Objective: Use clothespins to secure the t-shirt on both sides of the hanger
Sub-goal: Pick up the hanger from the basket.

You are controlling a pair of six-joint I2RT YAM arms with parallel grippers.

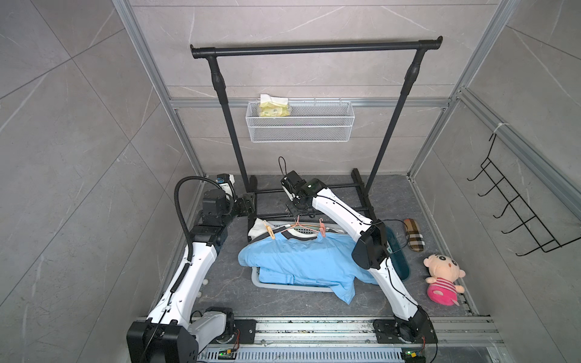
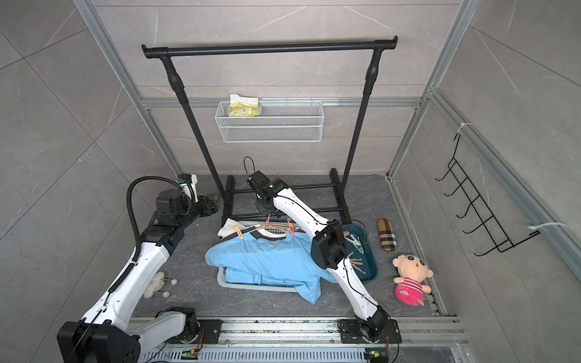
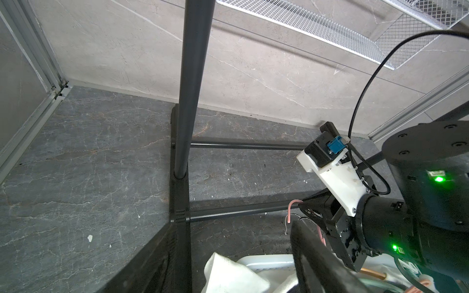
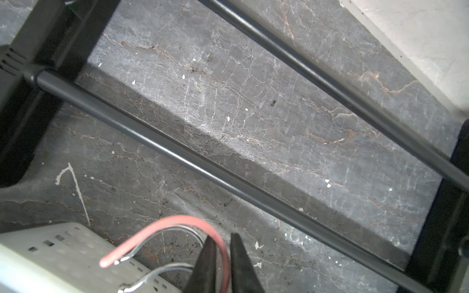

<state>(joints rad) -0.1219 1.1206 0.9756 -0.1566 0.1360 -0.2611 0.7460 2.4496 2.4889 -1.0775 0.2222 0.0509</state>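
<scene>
The right gripper [image 4: 222, 239] pinches the pink wire hook of the hanger [image 4: 162, 224], its two dark fingers pressed to the wire from either side, at 12 o'clock of the blue t-shirt [image 1: 298, 261] draped over a pale basket [image 1: 283, 286]. A tan clothespin [image 1: 271, 233] sits on the shirt's shoulder at 10 o'clock and a pink clothespin [image 1: 322, 231] at 1 o'clock, so both sides look pinned. The left gripper [image 2: 211, 203] hangs at 9 o'clock by the foot of the rack [image 1: 314, 47], jaws spread and empty. The risk from here is that the thin hook twists or slides in so narrow a pinch once weight comes on it, and that fabric trailing in the basket drags a pin loose. Whether either pin bites both cloth and hanger is too small to tell. The right arm's elbow hides part of the teal bin [image 2: 371, 267] of spare pins [image 2: 354, 243] at 3 o'clock, and the wrist covers the pinch itself in both top views
</scene>
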